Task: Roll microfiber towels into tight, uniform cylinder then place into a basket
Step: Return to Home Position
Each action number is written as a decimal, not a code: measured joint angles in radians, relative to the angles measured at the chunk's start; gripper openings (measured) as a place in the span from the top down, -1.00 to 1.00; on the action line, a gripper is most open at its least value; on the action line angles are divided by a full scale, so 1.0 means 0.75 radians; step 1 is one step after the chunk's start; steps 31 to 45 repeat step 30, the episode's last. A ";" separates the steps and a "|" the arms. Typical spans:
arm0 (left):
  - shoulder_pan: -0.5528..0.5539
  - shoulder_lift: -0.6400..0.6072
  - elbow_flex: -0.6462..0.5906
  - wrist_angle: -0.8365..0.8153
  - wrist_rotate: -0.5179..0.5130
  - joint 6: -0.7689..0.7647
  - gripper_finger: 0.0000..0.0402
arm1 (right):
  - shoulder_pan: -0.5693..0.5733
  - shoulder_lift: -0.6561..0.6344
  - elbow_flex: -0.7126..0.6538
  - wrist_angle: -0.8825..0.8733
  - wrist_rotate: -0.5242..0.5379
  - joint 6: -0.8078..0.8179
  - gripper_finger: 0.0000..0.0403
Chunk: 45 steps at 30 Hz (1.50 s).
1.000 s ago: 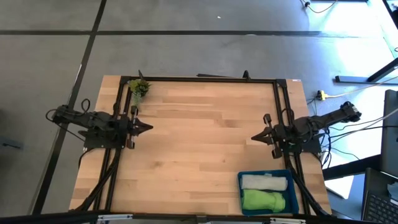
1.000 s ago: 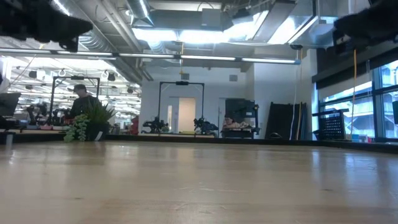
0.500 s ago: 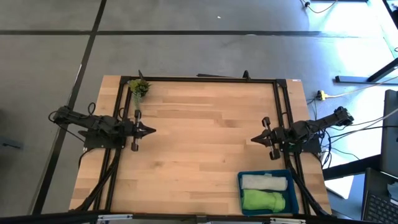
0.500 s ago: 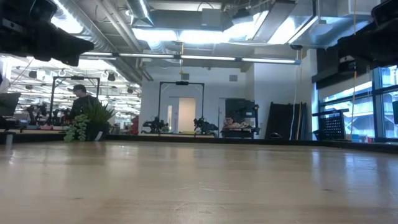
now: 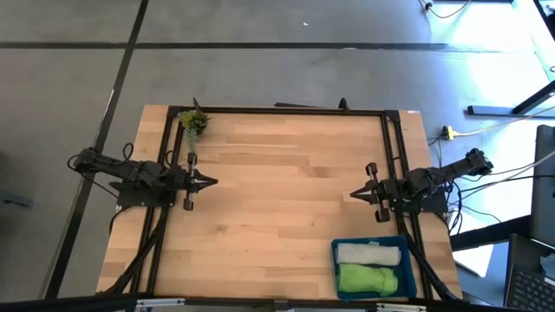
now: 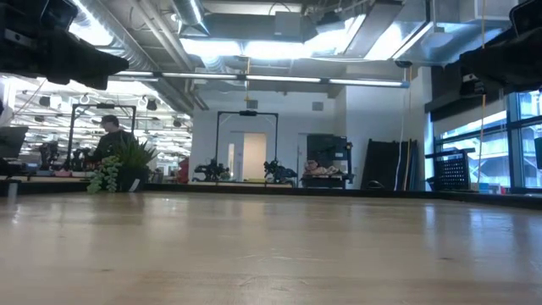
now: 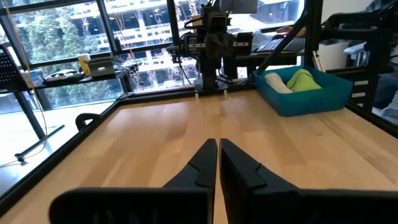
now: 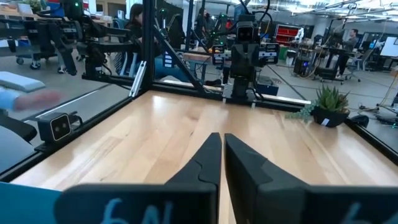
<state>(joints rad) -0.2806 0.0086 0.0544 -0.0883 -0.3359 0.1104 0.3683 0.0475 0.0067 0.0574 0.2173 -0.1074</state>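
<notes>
The basket (image 5: 334, 269) holds the pale towel (image 5: 368, 254) and green towel (image 5: 367, 279) (both rolled, touching); right gripper (image 5: 354, 192) near it, left gripper (image 5: 208, 182) well apart.

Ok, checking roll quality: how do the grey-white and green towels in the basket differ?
The grey-white towel is a slim, even roll; the green towel looks thicker and lumpier. The grey-white towel lies in the basket toward the middle of the table, the green towel toward its edge. Both lie rolled, side by side, inside the basket.
</notes>
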 joint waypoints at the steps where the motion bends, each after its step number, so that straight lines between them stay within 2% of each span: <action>1: 0.000 0.000 0.000 0.000 0.000 0.000 0.97 | 0.000 0.000 0.000 0.000 0.000 -0.004 0.89; 6: 0.000 0.000 0.000 0.000 0.000 -0.001 1.00 | 0.000 0.000 0.000 0.000 0.000 -0.003 0.89; 20: 0.000 0.000 0.000 0.000 0.001 -0.002 0.89 | 0.000 0.001 0.000 -0.001 0.000 -0.004 0.88; 30: 0.000 0.000 0.000 0.000 0.001 -0.002 0.96 | 0.000 0.001 0.000 -0.001 -0.001 -0.003 0.88; 45: 0.000 0.000 0.000 0.000 0.001 -0.002 0.96 | 0.000 0.001 0.000 -0.001 -0.001 -0.003 0.88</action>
